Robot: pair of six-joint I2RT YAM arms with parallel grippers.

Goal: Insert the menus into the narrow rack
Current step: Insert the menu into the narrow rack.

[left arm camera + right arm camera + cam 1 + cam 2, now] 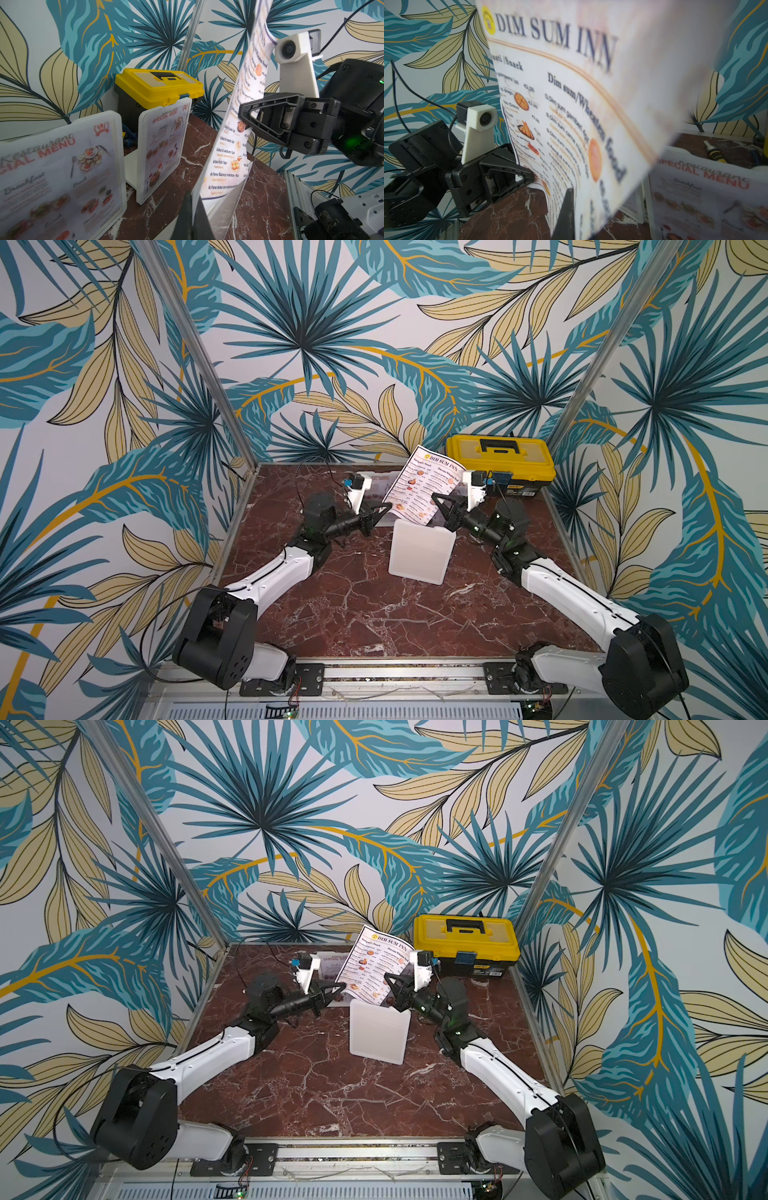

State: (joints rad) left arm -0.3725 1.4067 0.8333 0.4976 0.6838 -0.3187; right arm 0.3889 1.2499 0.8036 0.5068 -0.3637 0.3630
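Both end effectors are pinched down thin on paper. The left end effector [384,511] grips one long edge of the Dim Sum Inn menu [422,485], and the right end effector [437,499] grips the opposite long edge at about the same height. Both grips are low on the sheet, just above the mouth of the frosted white rack [419,551]. Holding both sides looks meant to keep the limp sheet taut across its width, so that the bottom edge stays straight enough to feed a narrow slot. Gripping low also leaves little unsupported paper between fingers and opening. Even so, the sheet bows along its length in the left wrist view. The menu stands on end, with its long axis nearly upright and leaning back toward the rear wall and the yellow toolbox [500,464]. Its title is uppermost and its printed face is turned toward the arms' bases. Its lower short edge is close to the rack's mouth, its printed border in plain sight in the left wrist view; how deep it goes, if it is in at all, I cannot tell. The rack stands upright on the marble tabletop [353,614] between the two arms, opening upward. Behind it, the two Special Menu sheets [165,145] stand housed in similar holders [143,166]. By my reading this is the last sheet, and it needs a straight downward slide.
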